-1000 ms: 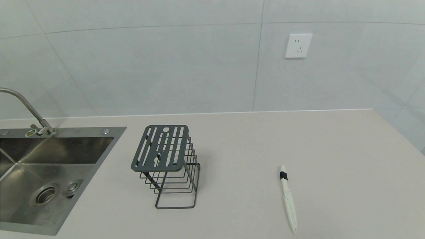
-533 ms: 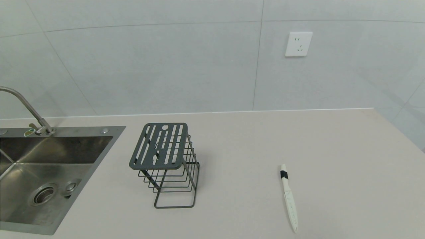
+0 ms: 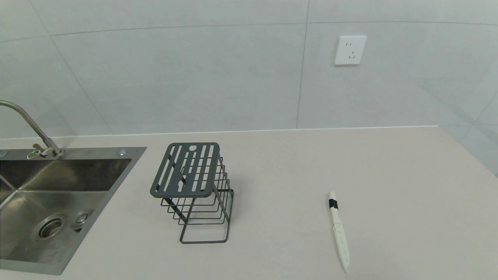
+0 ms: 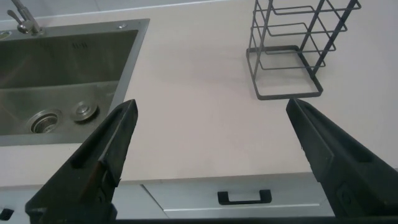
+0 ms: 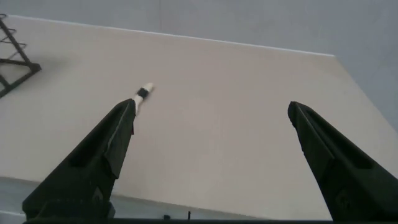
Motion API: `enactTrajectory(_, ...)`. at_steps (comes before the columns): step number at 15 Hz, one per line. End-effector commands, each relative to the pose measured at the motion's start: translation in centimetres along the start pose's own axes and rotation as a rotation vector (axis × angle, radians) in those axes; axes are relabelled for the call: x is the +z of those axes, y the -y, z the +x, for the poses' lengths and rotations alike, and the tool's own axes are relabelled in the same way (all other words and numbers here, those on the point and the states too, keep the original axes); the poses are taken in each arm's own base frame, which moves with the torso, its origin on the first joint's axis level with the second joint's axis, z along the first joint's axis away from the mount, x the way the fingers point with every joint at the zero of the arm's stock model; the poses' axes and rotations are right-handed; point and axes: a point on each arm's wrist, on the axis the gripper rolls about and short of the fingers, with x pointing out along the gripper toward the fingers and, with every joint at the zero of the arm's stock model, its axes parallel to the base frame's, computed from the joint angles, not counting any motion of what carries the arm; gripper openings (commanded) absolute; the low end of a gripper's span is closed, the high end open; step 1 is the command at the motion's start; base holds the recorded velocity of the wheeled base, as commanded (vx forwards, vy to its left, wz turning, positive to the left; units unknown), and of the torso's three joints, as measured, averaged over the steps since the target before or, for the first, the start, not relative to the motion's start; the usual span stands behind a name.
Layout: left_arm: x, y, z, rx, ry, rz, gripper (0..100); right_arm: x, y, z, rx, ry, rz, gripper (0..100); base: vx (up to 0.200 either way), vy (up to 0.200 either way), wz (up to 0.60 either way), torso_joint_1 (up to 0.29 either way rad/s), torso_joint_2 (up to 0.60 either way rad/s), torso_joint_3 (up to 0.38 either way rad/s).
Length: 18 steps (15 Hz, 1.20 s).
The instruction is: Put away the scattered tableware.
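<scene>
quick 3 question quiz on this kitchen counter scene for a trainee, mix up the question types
1. True or false: the white knife rests inside the wire rack.
2. Where does the wire rack stand? A) on the countertop, between the sink and the white knife; B) inside the sink; C) on the floor.
3. Fill in: the left gripper and the right gripper each have fingers that are ___.

Key: 1 false; 2 A; 3 open.

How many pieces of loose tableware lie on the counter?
1. A white knife with a black band lies on the beige countertop, right of the dark wire rack. None seems hidden.
</scene>
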Motion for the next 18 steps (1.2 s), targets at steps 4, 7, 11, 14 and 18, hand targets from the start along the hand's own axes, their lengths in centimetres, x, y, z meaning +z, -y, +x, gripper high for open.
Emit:
enactTrajectory(4,0.0,0.0,0.0,0.002,-0.001,0.000,100,4.3,1.0,2.5,0.103,-0.147,0.054,100,0.000,0.000,0.00,0.000,0.00,0.000)
enactTrajectory(7,0.0,0.0,0.0,0.000,-0.001,0.006,100,6.2,1.6,4.7,0.143,-0.215,0.078,100,0.000,0.000,0.00,0.000,0.00,0.000)
enactTrajectory(11,0.0,0.0,0.0,0.000,0.001,-0.019,100,5.9,1.9,6.3,0.214,-0.301,0.112,100,0.000,0.000,0.00,0.000,0.00,0.000)
enactTrajectory(14,0.0,0.0,0.0,-0.003,0.001,-0.012,100,5.7,2.0,7.7,0.269,-0.371,0.136,100,0.000,0.000,0.00,0.000,0.00,0.000)
enactTrajectory(18,0.0,0.0,0.0,-0.009,0.000,-0.012,100,5.3,1.8,9.8,0.362,-0.469,0.152,100,0.000,0.000,0.00,0.000,0.00,0.000)
